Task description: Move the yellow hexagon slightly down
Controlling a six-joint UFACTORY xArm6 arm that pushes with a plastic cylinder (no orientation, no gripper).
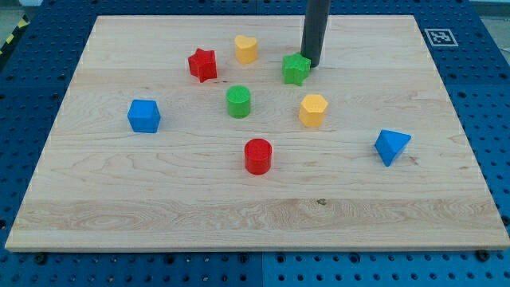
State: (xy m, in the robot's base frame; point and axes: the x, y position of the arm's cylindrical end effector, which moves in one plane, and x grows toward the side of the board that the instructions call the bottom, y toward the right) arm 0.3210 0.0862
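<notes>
The yellow hexagon sits right of the board's centre. My tip is near the view's top, touching the right side of the green star. The tip is above the yellow hexagon, about a block's width away. A yellow heart lies to the left of the green star.
A red star and a green cylinder lie left of the hexagon. A red cylinder is below centre. A blue cube is at the left, a blue pyramid at the right. The wooden board rests on a blue pegboard.
</notes>
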